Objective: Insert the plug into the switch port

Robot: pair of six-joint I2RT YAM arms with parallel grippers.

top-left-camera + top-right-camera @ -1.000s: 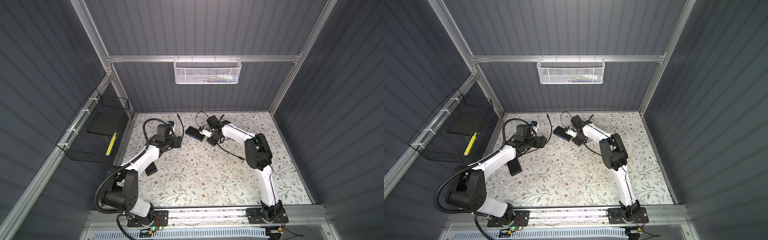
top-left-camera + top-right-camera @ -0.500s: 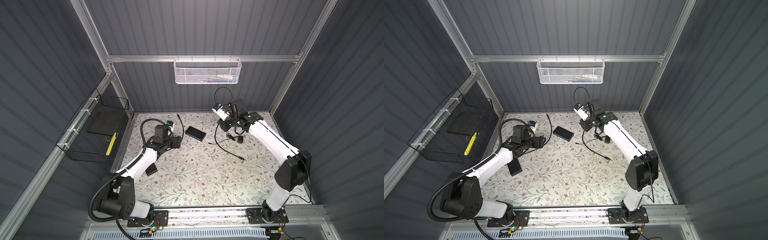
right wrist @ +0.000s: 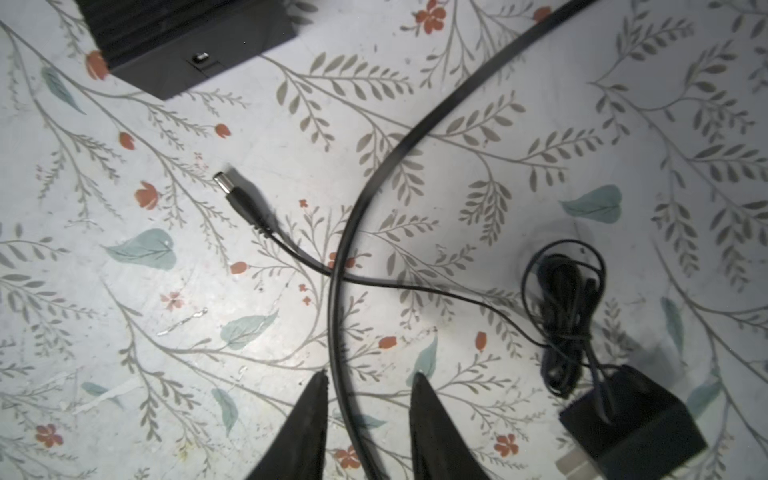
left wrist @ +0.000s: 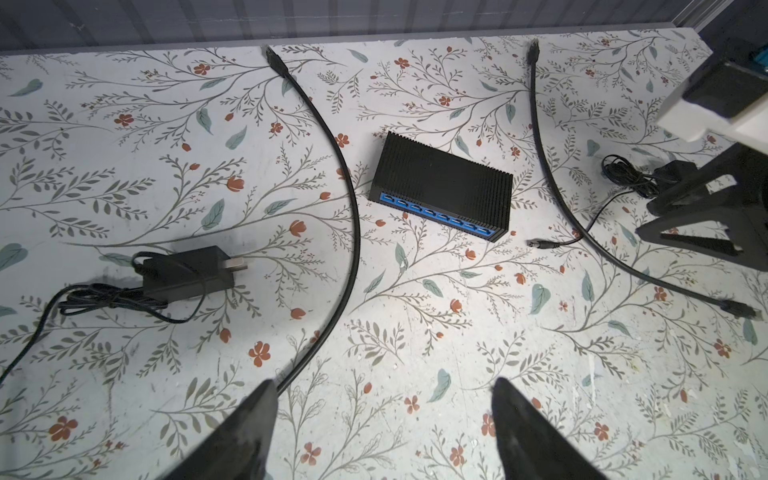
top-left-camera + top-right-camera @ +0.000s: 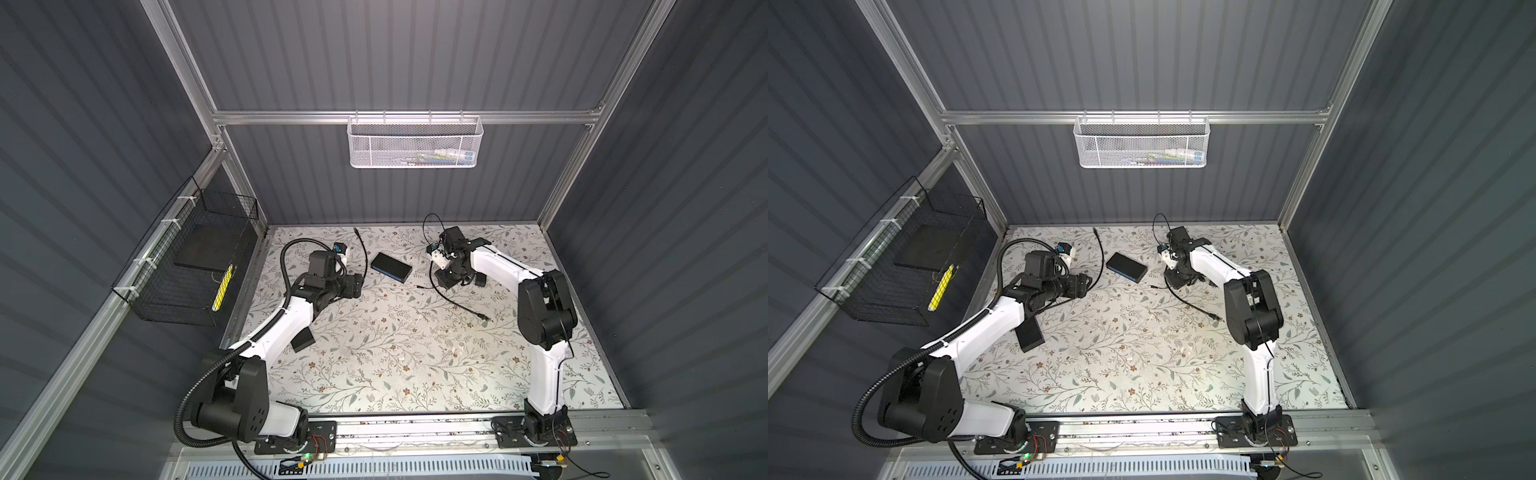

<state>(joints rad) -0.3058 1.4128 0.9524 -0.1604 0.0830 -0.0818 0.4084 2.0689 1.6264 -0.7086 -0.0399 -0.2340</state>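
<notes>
Done: nothing; plug [image 3: 232, 193] loose, short of the port [image 3: 202, 57].
My right claw [image 3: 370, 378]: parted, seemingly empty.
My left claw [image 4: 382, 386]: wide, empty.
Remaining: grasp, insert.

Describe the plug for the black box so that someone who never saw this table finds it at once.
On the floral table lies a flat black box with one blue face. Beside its end nearer the right arm lies the plug: a small black barrel with a silver tip on a thin cord, unlike the thick black cable crossing that cord.
</notes>
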